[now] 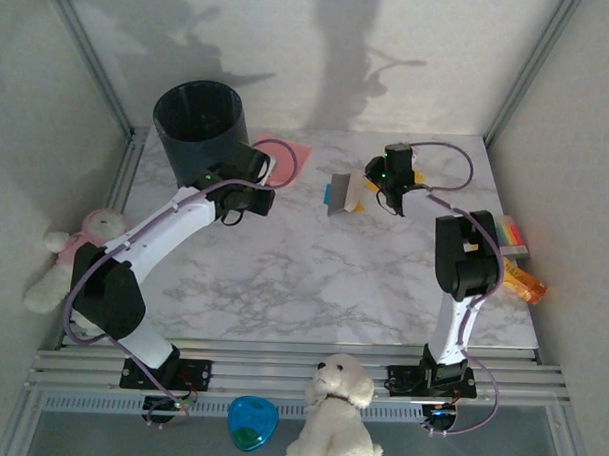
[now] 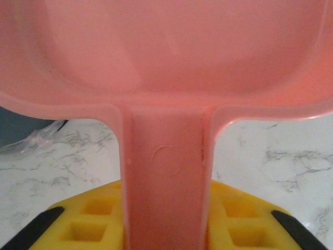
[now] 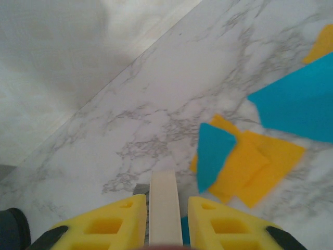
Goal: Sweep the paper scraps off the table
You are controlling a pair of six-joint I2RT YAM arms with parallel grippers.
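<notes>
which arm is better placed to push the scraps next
Right, likely. The right end effector grips a cream handle with the paper scraps just ahead; the left end effector holds the pink dustpan by the dark bin.

Plain white wall panels (image 1: 29, 98) are joined by grey metal struts (image 1: 90, 55). Soft shadows (image 1: 346, 49) are cast on the back panel.

Pink dustpan (image 2: 166, 62), cream handle (image 3: 165, 208), teal-blue and orange-yellow paper scraps (image 3: 244, 161), white grey-veined marble table (image 1: 313, 278), dark bin (image 1: 198, 119)
</notes>
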